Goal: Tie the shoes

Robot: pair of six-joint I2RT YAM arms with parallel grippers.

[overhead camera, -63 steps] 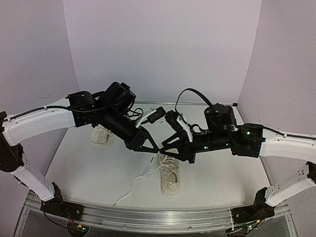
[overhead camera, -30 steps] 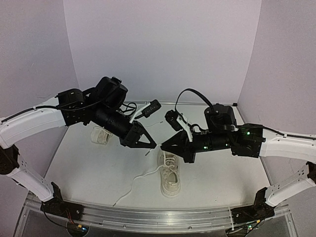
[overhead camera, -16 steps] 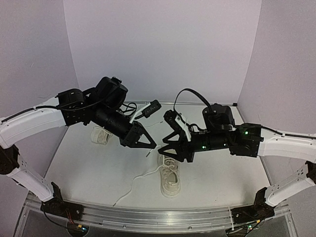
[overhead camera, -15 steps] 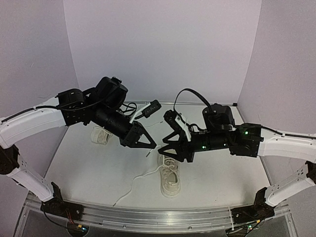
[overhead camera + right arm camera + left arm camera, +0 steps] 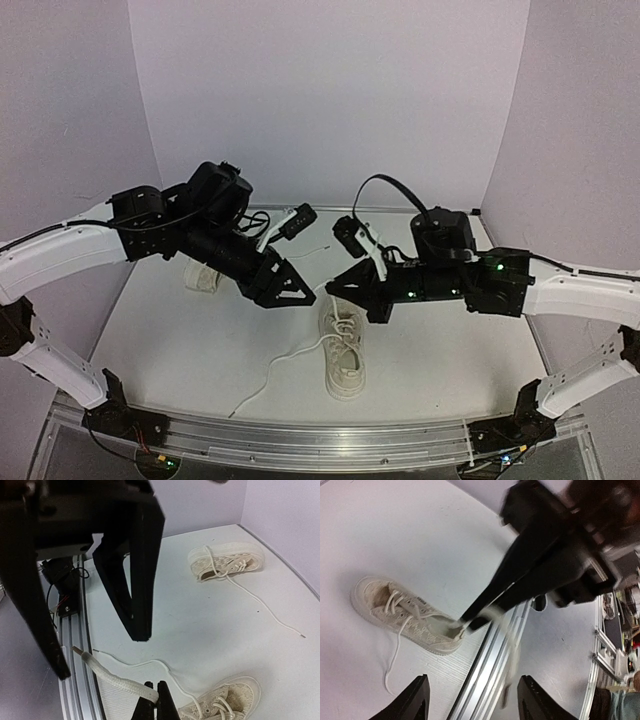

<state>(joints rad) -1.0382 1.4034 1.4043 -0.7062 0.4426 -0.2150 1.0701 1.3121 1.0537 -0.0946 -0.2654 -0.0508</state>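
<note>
Two shoes lie on the table. The near shoe is just right of centre, its long axis running near to far with the toe toward the far edge. The far shoe sits at the far left, partly hidden by the left arm. One lace, apparently from the near shoe, is held above the table by the right fingers, which are pinched shut on it just beyond the shoe's far end. Past that pinch its free end points left, toward the left fingers, which are spread apart and hold nothing. In the right wrist view the lace tip shows between those spread fingers. The left arm is therefore nearer the loose end, and has just handed the lace to the right. To take it back, the left fingers would have to close across the lace, not along it.
</note>
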